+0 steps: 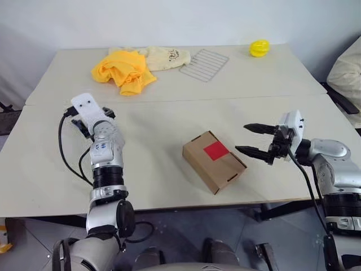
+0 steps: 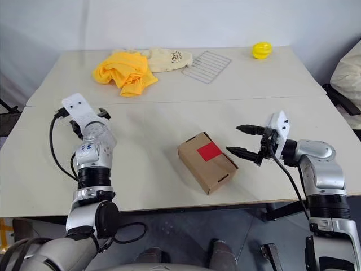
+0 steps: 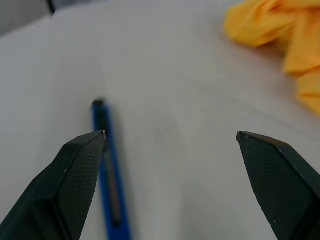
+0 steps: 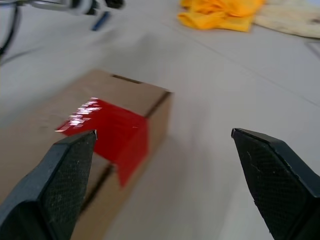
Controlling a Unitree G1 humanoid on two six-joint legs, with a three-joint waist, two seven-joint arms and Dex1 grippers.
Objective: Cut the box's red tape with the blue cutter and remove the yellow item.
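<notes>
- left gripper [image 3: 170, 145] wide open, empty, aimed at the blue cutter [image 3: 109, 175], which lies flat on the table [image 1: 169, 121] just ahead of its fingers, near the 1 on the side away from the orange cloth
- right gripper [image 1: 257, 139] wide open, empty, pointing at the box [image 1: 214, 161] from its right, close but apart
- box sits closed on the near table half between the 2 arms; red tape [image 1: 215, 151] uncut across the lid seam, running down over 1 edge in the right wrist view
- yellow item not seen, judged inside the closed box; can't confirm
- risk: cutter is slim and flat, fingers may close off-centre and roll or flick it away
- risk: grabbed askew, its tip won't line up with the tape
- risk: box is light, probably slides or tips under cutting pressure unless right gripper braces it
- risk: bright yellow round object [image 1: 259, 48] at far edge could be mistaken for the target
- orange cloth [image 1: 124, 70], cream cloth [image 1: 166, 57] and wire rack [image 1: 204, 64] on far half, out of the way
</notes>
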